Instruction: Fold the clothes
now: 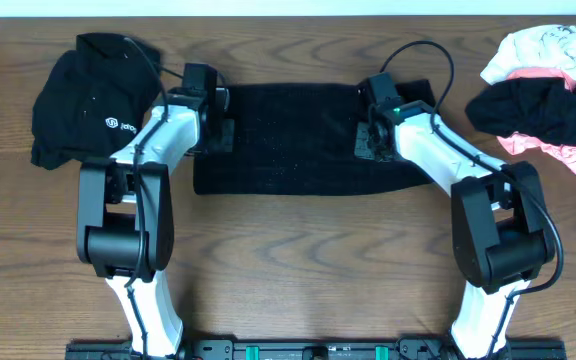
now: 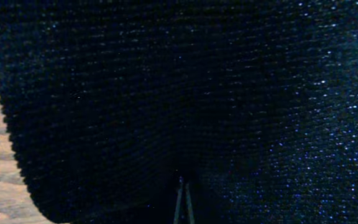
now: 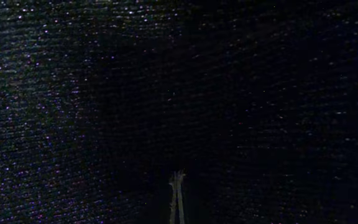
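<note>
Rose from the 6 o'clock edge of the dark brown wooden table point(image 1: 288, 250) as two white-and-black arms, one near 7 o'clock and one near 5 o'clock. Leaned both inward toward the middle of the table.

Met there the black knitted rectangular cloth point(image 1: 293, 140), laid flat and wide at the table's centre, long sides running from 9 to 3 o'clock. Rested the left gripper point(image 1: 216, 128) on the cloth's 9 o'clock end and the right gripper point(image 1: 373, 138) near its 3 o'clock end, both touching the knit.

Showed little but dark, sparkling weave through the left wrist camera, with a strip of wood at 8 o'clock. Kept the left gripper point(image 2: 181, 198) drawn together there, only a thin pale sliver at 6 o'clock, nipped into the fabric. Looked the same through the right wrist camera: right gripper point(image 3: 177, 194) pressed together on the knit, weave filling everything else.

Lay farther off, well apart from the cloth: a crumpled black garment with a small white logo point(image 1: 88, 100) at 10 o'clock, and a heap of white, pink and black clothes point(image 1: 548, 85) at 2 o'clock.
</note>
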Controlling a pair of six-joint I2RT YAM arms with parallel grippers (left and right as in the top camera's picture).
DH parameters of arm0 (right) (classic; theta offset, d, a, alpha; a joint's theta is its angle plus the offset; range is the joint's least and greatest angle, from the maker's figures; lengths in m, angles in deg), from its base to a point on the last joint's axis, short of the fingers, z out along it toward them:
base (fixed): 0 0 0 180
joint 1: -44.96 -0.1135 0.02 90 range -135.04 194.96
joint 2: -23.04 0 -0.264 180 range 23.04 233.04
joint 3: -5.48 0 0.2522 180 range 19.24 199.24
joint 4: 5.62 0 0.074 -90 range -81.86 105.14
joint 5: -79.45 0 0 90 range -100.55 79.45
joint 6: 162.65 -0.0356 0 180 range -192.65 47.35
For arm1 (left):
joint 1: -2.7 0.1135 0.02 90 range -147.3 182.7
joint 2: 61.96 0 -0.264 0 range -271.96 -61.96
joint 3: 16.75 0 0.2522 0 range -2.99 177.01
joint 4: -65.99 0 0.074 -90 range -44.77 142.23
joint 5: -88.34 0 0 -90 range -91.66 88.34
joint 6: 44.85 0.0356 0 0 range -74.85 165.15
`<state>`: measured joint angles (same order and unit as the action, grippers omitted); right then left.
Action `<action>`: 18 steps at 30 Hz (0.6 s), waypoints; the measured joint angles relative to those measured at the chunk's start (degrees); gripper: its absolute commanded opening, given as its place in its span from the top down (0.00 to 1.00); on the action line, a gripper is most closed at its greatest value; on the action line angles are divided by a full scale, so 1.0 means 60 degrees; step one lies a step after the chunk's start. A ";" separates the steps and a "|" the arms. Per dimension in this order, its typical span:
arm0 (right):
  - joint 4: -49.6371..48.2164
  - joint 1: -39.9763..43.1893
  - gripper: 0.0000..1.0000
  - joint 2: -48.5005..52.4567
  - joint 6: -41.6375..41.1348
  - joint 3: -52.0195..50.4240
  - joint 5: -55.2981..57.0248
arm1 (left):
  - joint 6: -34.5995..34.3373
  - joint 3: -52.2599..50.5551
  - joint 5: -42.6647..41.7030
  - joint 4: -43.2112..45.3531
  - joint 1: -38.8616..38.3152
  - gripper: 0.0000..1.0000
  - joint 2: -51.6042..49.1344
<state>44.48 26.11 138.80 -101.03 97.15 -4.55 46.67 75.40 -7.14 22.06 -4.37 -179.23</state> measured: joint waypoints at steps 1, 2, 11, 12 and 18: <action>-0.0018 0.0044 0.99 -0.0029 -0.0011 0.0000 0.0000 | 0.0007 -0.0025 0.0029 0.0029 -0.0015 0.94 0.0025; -0.0033 0.0069 0.99 -0.0058 -0.0015 0.0000 0.0007 | 0.0015 -0.0040 0.0062 0.0044 -0.0025 0.94 0.0051; -0.0415 0.1035 0.99 -0.0543 0.0066 0.0004 0.0084 | 0.0044 -0.0204 0.0346 0.0153 -0.0033 0.94 0.0470; -0.0404 0.1126 0.99 -0.0525 0.0066 0.0004 0.0076 | 0.0044 -0.0204 0.0361 0.0157 -0.0029 0.94 0.0495; -0.0415 0.1319 0.99 -0.0138 0.0069 0.0004 0.0044 | 0.0044 -0.0204 0.0437 0.0175 -0.0025 0.94 0.0510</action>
<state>41.98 34.02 137.97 -100.61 97.17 -4.29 46.93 74.18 -4.51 23.11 -4.53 -176.17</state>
